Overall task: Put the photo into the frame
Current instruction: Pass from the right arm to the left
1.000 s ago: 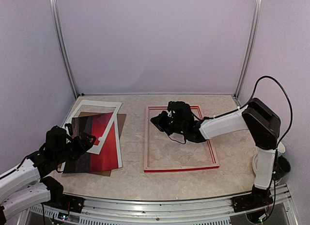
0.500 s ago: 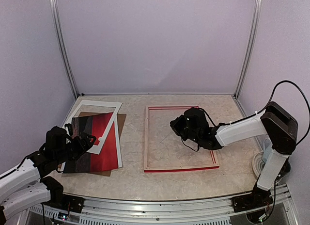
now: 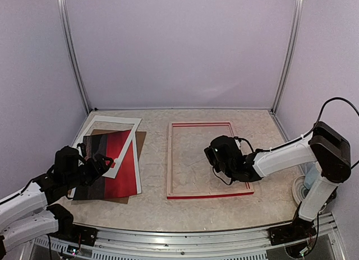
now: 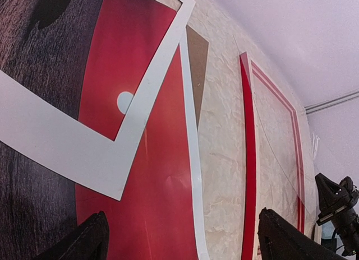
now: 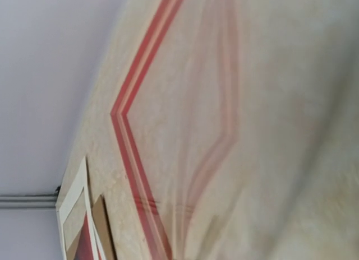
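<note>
While the frame (image 3: 169, 159) lies flat, right of the middle of the worktop (image 3: 154, 204), with only bare marbled surface showing inside its thin red rim, the photo (image 3: 123, 179) is well apart from it on the left side. The photo lies picture side up, its red sky and dark sea showing, on a brown backing board (image 3: 141, 139) that peeks out at its far right corner. A white mat border (image 3: 112, 121) lies tilted across the photo's far half, so the small white sun shows just at the mat's inner edge. The left jaws hang over the photo's middle. In the left wrist view their two dark fingertips (image 4: 78, 243) are spread wide and grip nothing, with the photo (image 4: 140, 204) and its white margin between them, the mat (image 4: 56, 142) crossing above and the board (image 4: 196, 64) beyond. The frame (image 4: 248, 159) runs up the right of that view, with a strip of worktop (image 4: 219, 131) between it and the photo. The right jaws hang over the frame's opening, near its middle. From above they are a dark mass, and the right wrist view is blurred, showing only a corner of the frame (image 5: 130, 159) with a faint doubled red line beside it, but they are closed.
</note>
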Motion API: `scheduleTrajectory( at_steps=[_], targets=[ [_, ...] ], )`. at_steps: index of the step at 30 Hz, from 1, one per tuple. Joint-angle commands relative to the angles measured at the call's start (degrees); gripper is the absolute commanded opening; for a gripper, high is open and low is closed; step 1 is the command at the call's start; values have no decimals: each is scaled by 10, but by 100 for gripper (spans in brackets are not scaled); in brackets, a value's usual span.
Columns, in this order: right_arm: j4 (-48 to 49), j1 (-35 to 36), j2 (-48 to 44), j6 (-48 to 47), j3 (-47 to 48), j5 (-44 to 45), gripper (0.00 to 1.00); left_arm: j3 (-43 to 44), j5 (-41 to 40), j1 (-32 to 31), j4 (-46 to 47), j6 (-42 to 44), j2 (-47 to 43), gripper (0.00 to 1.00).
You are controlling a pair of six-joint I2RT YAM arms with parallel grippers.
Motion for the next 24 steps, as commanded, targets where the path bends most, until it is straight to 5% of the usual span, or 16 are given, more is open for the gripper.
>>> scheduleTrajectory(
  at_steps=[1, 13, 24],
  targets=[
    [-34, 32, 9, 91, -2, 75, 0, 0, 16, -8, 25, 4, 11, 91],
    [-126, 78, 46, 201, 41, 130, 0, 21, 29, -58, 99, -43, 57, 95],
    [-89, 80, 23, 207, 18, 113, 0, 205, 15, -187, 164, -78, 297, 98]
  ],
)
